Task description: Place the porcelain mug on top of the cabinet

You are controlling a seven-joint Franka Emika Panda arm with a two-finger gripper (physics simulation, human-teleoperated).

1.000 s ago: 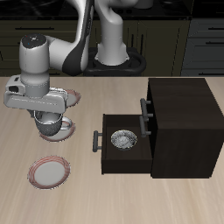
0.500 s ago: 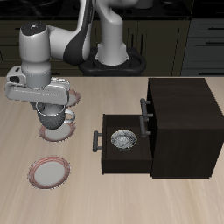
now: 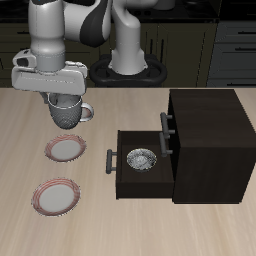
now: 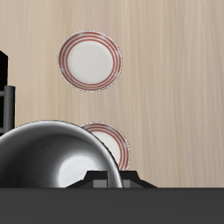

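— Where's the glossy grey-white porcelain mug?
— I've got it clamped in the two-finger gripper, lifted above three pink-rimmed round plates.
— Obstacles?
— Open drawer with patterned grey bowl fronts the dark boxy wooden cabinet. No readable writing.

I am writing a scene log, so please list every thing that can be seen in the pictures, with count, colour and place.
porcelain mug: one, glossy grey-white, held in the air under the gripper, above the table and away from the cabinet.
cabinet: one, dark brown-black, on the table, lower drawer pulled open toward the plates.
small bowl: one, grey and patterned, inside the open drawer.
plates: three, white with pink rims, flat on the table; one below the mug, one mostly hidden behind it, the other nearer the table's front edge.
table: one, light wood.
gripper: one, grey-white, closed on the mug.
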